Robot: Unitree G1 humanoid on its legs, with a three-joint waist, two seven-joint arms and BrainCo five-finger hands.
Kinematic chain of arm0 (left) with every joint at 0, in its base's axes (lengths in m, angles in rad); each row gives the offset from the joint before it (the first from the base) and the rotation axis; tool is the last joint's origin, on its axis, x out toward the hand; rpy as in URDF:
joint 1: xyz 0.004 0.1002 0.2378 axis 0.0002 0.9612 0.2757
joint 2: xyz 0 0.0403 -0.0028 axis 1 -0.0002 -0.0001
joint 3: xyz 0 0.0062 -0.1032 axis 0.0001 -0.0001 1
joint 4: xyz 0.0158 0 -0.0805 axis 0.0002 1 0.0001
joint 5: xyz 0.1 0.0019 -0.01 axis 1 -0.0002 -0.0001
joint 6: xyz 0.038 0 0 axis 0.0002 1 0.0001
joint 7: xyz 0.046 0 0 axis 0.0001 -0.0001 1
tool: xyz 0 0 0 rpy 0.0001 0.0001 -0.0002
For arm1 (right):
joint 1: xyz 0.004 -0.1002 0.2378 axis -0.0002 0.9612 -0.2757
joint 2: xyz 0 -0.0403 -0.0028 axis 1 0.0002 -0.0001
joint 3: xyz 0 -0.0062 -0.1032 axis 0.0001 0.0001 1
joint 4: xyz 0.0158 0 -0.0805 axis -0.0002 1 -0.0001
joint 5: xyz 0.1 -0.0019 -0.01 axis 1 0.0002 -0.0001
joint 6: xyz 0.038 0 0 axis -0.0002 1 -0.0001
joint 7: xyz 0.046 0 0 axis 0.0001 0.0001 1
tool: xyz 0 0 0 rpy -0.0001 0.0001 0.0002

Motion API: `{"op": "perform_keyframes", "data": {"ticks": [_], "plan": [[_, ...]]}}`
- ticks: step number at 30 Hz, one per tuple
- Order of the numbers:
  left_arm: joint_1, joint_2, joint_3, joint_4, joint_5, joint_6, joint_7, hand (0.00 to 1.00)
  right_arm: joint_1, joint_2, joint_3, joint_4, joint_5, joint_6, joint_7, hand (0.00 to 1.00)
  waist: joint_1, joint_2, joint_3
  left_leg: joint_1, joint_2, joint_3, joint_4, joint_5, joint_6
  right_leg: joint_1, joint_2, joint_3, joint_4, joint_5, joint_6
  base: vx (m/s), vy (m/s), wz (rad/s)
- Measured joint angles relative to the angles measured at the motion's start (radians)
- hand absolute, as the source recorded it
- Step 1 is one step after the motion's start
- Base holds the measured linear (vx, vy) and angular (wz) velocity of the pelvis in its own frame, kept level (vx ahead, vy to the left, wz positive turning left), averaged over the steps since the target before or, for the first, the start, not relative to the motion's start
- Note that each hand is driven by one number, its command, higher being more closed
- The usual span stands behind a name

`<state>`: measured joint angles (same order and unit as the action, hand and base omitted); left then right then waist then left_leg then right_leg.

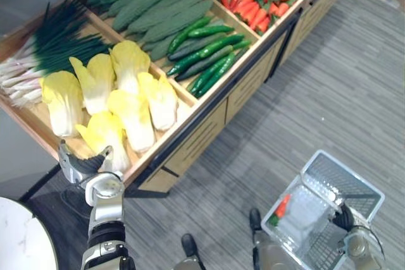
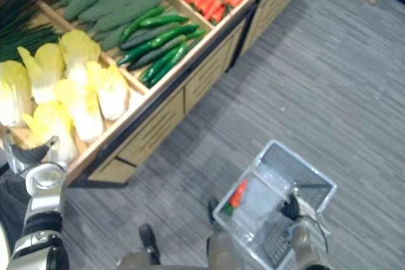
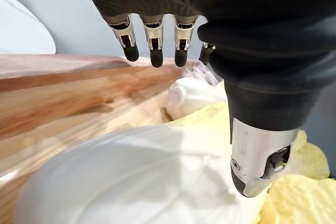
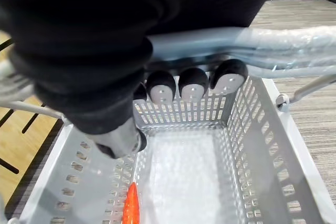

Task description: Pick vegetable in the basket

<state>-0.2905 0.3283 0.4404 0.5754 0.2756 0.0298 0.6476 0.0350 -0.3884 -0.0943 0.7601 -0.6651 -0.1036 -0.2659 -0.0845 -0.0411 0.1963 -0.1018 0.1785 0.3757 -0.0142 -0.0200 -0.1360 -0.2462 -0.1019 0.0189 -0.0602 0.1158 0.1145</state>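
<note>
Wooden produce stand, front bin: left hand fingers straight, thumb spread, over the nearest yellow cabbage, not gripping. Probably light, leafy, bruises easily; take it round the firmer white stem end. Right hand clenched on the basket handle.

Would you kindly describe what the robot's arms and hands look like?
The left arm and right arm are silver-grey jointed cylinders. The left hand and right hand wear dark ribbed covers over palm and thumb base, with silver fingers ending in rounded dark tips.
</note>
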Motion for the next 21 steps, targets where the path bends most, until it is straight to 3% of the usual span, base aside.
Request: {"op": "perform_keyframes", "data": {"ticks": [16, 21], "plan": [[-0.044, 0.044, 0.054, 0.108, -0.035, -0.034, 0.096, 0.0, -0.013, -0.021, 0.066, -0.013, 0.0, -0.022, -0.018, 1.0, 0.002, -0.003, 0.018, -0.017, 0.023, 0.056, 0.001, -0.004, -0.009, -0.056, 0.036, 0.065, -0.02, 0.03, -0.015, 0.0, -0.016, -0.14], [-0.095, 0.085, 0.077, 0.188, -0.035, -0.026, 0.117, 0.0, -0.016, -0.031, 0.11, -0.047, 0.0, -0.04, -0.024, 1.0, 0.002, -0.024, 0.032, -0.017, 0.023, 0.089, 0.001, 0.001, -0.014, -0.066, 0.038, 0.1, -0.042, 0.056, -0.017, -0.02, -0.011, -0.19]]}}
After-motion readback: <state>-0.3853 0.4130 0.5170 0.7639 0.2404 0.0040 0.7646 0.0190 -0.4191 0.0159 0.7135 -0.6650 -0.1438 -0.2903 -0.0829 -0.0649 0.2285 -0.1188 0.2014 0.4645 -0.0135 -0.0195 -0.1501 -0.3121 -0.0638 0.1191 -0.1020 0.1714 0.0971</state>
